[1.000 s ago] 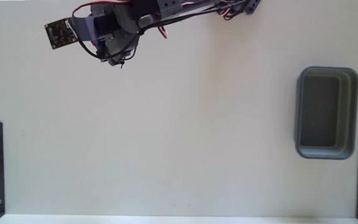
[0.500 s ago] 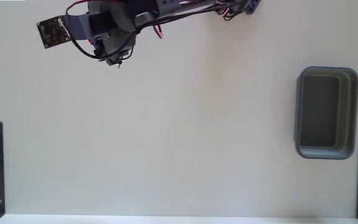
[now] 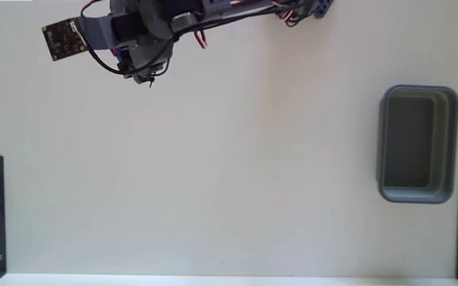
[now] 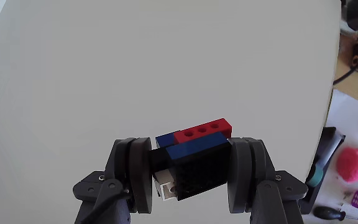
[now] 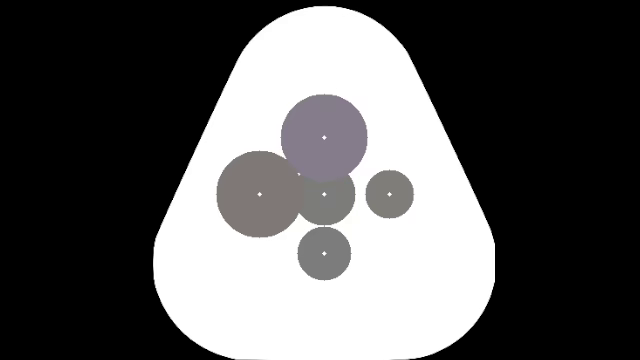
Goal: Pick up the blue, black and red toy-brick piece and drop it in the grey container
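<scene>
Our pincer (image 4: 190,167) was clamped on the toy-brick piece (image 4: 193,155), held above the surface (image 3: 213,175), well apart from the grey container (image 3: 417,144). We judged it best to carry steadily across, releasing only once over the tub.

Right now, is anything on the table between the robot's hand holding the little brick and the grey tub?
Nothing visible. The hand grips the toy-brick piece at the fixed view's top left; only bare white table lies before the grey container at the right.
</scene>
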You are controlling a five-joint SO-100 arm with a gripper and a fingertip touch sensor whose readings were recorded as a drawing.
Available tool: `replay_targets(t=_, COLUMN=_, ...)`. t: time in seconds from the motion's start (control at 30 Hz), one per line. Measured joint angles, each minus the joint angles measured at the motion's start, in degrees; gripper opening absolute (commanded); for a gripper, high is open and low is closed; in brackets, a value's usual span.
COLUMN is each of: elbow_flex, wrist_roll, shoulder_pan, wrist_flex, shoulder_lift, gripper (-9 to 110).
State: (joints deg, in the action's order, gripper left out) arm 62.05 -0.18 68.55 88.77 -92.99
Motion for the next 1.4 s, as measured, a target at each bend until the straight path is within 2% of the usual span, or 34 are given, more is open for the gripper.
replay_targets(t=0.23, elbow_flex=0.0, wrist_roll=0.0, shoulder_pan=-0.5, wrist_flex=0.0, shoulder_lift=0.0, gripper=63)
replay_targets(t=0.53, elbow_flex=0.0, wrist_roll=0.0, shoulder_pan=-6.9, wrist_flex=-0.1, shoulder_lift=0.0, gripper=63)
replay_targets(t=0.83, elbow_flex=0.0, wrist_roll=0.0, shoulder_pan=-18.0, wrist_flex=-0.1, shoulder_lift=0.0, gripper=63)
replay_targets(t=1.4, elbow_flex=0.5, wrist_roll=0.1, shoulder_pan=-45.6, wrist_flex=-1.3, shoulder_lift=1.1, gripper=63)
